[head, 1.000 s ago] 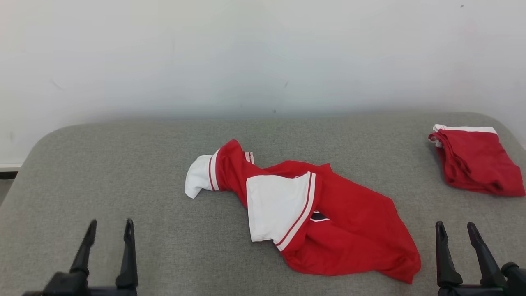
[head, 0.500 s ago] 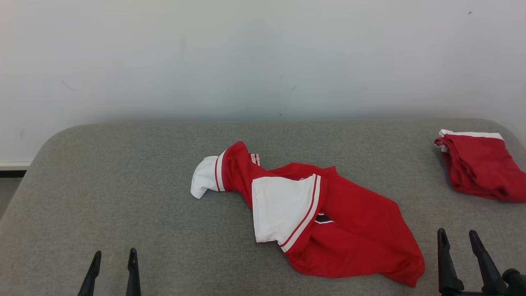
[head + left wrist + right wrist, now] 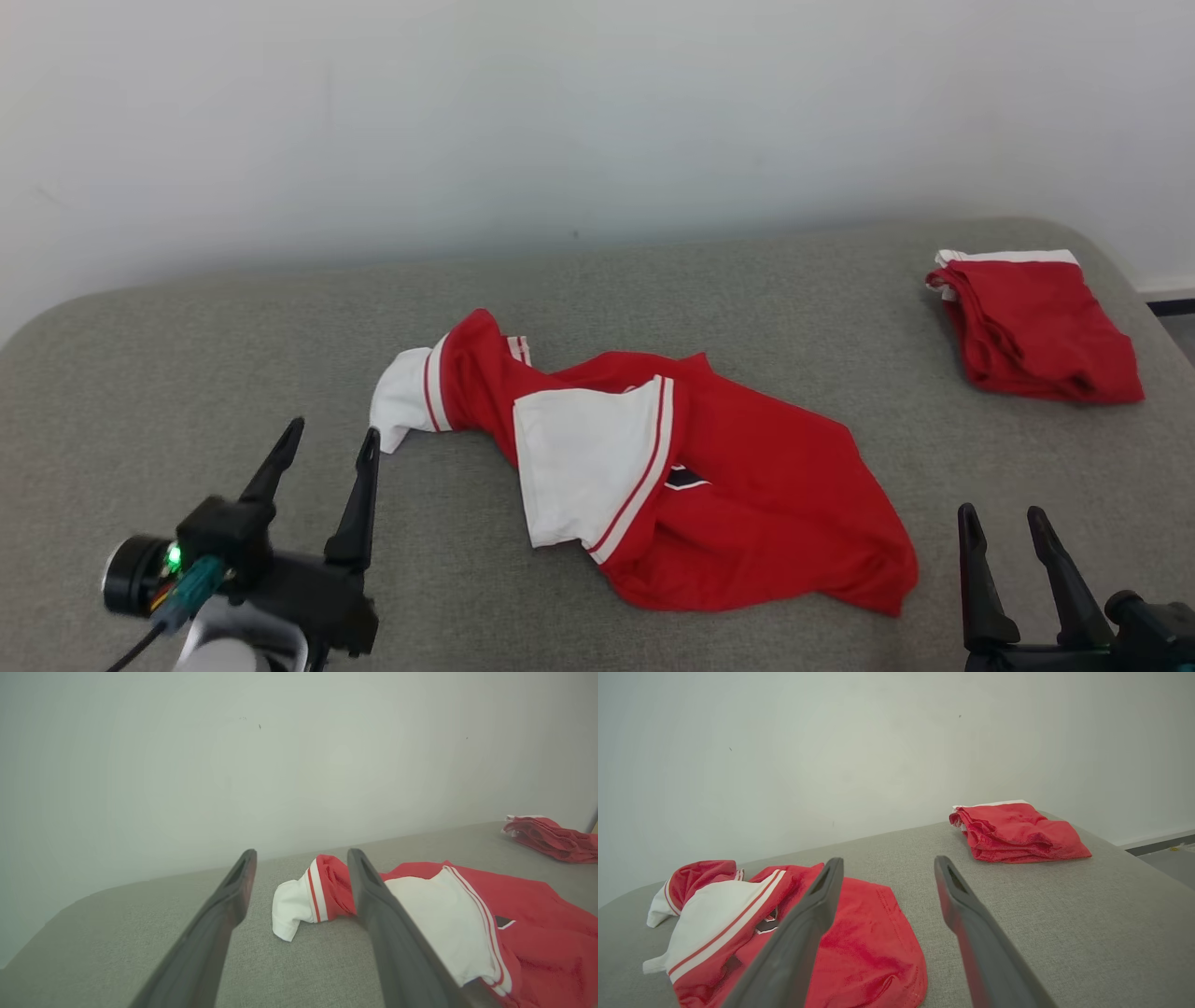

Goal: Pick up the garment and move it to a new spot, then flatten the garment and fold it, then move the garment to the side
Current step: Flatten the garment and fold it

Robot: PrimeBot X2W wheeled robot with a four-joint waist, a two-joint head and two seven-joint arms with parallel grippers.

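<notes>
You have the garment (image 3: 766, 467) just right of your left gripper (image 3: 335, 427) and left of your right gripper (image 3: 1001, 511), both spread wide.

The shirt (image 3: 747, 485) lies bunched near the middle of the tabletop (image 3: 187, 373), its own folds covering much of it. A dark badge (image 3: 686, 478) peeks from under the white sleeve, too little to read. In the left wrist view a finger (image 3: 397, 952) of the left hand (image 3: 335, 429) covers part of the shirt. The head view's bottom edge cuts off the right hand (image 3: 1000, 511). The folded red cloth (image 3: 556, 837) by the far right corner runs off the left wrist view's right edge.
</notes>
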